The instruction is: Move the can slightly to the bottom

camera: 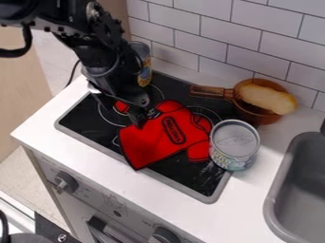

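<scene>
To the right of the gripper (130, 114) in the view, across the red cloth (155, 137), the can (236, 142) stands upright at the stove's (219, 192) edge. It should handle as a stiff, fairly heavy thing if full; its metal rim could be slick, while the label would likely give better purchase. The sound hold is round the side, about mid-height, pads square to the wall, so that it slides toward the near edge without tipping. The cloth lies soft and close beside it and might snag or drag along. Another can (145, 71) stands just behind the gripper, but the nearer one seems the likelier target. The arm (101, 52) comes in from the upper left, gripper pointing down over the cloth; whether it is parted or closed, perhaps on a fold, I cannot tell.
</scene>
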### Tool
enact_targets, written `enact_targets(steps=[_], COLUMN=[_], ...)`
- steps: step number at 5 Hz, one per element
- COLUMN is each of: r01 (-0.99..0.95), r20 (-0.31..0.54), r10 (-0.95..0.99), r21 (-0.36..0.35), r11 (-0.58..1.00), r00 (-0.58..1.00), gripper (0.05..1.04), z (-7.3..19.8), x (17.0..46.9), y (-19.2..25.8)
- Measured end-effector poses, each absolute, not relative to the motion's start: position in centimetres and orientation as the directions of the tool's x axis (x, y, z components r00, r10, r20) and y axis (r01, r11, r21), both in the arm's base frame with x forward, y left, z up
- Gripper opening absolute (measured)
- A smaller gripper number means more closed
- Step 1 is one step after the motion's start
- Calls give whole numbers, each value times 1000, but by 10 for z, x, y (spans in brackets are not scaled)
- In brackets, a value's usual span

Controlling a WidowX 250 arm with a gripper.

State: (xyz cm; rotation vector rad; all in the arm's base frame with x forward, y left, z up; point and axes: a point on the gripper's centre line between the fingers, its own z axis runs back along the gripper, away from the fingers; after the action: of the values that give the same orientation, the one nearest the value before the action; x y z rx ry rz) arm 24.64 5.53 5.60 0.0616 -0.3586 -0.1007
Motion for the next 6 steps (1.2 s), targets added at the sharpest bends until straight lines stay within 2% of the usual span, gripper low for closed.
enact_targets(steps=[1,2,3,5,6], r01=[76,-14,-28,42,55], r20=[332,379,342,360,385], r10=[-96,-19,-4,-44,-47], r21=[71,84,87,15,-9], r11=[995,996,996,999,998], r00=[939,925,940,932,922], gripper=[998,998,998,998,998], z=[51,55,58,78,72], x=[244,257,271,307,321], y=[54,25,7,-41,-55])
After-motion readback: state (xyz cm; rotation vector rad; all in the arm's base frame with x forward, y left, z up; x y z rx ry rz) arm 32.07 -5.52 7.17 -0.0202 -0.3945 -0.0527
